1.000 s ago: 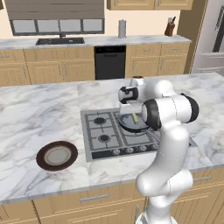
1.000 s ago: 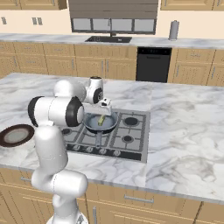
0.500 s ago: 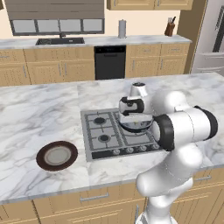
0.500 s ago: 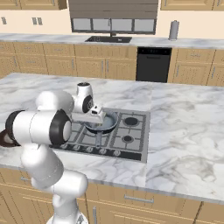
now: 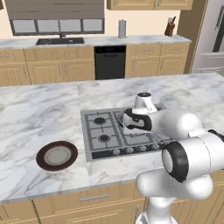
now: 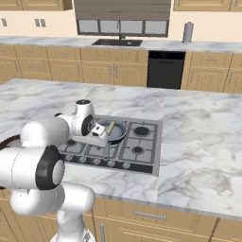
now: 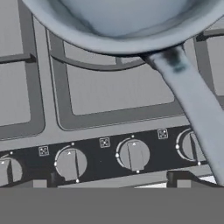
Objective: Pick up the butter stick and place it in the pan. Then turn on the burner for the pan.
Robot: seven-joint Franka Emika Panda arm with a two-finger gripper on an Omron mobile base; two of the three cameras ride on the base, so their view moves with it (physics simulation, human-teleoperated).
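Since a second ago our arm has swung off the pan (image 6: 115,133) toward the stove's front edge, leaving the butter stick (image 6: 110,127) lying inside it. Left to right on the surface we see the brown plate (image 5: 57,155), then the cooktop (image 5: 103,133). Our gripper (image 6: 105,150) hangs above the knobs (image 7: 133,154), jaws released and empty.

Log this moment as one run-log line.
butter stick: in pan | gripper: open, empty, above stove knobs | burner: not yet on
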